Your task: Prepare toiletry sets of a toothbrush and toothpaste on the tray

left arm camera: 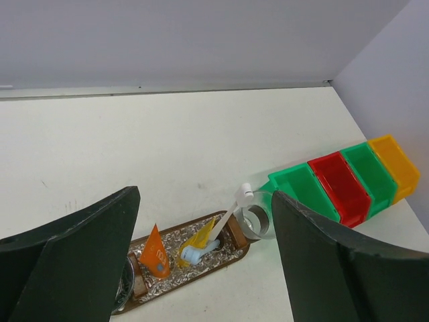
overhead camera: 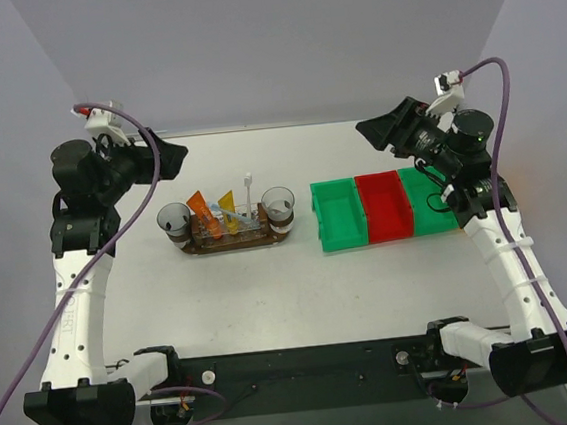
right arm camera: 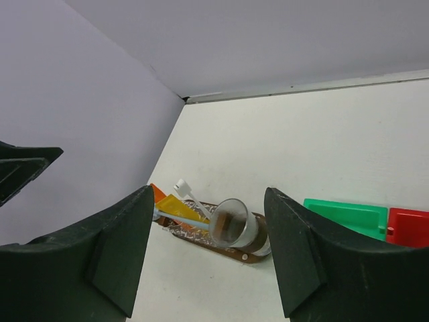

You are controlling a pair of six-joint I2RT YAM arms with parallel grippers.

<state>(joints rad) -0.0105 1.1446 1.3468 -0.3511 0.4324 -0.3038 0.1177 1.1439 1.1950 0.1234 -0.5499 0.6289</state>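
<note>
Writing: the lettering on my left arm's white link (overhead camera: 67, 314) and any print on the tubes are too small to read.
Left gripper (left arm camera: 204, 201): released, fingers spread wide, nothing between them, hanging well clear of the tray.
Right gripper (right arm camera: 209, 194): released too, empty, near the bins.
Tray (overhead camera: 232, 248): left of centre on the table (overhead camera: 271, 294), a clear cup (overhead camera: 175, 221) at each end.
Sets: an orange and a yellow toothpaste tube (overhead camera: 201, 212) and a white toothbrush (overhead camera: 248, 191) lean up between the cups.
Bins: green (overhead camera: 337, 217), red (overhead camera: 384, 208), green (overhead camera: 425, 199) and yellow (left arm camera: 395, 161) in a row right of the tray; my right arm hides the yellow one from above.
</note>
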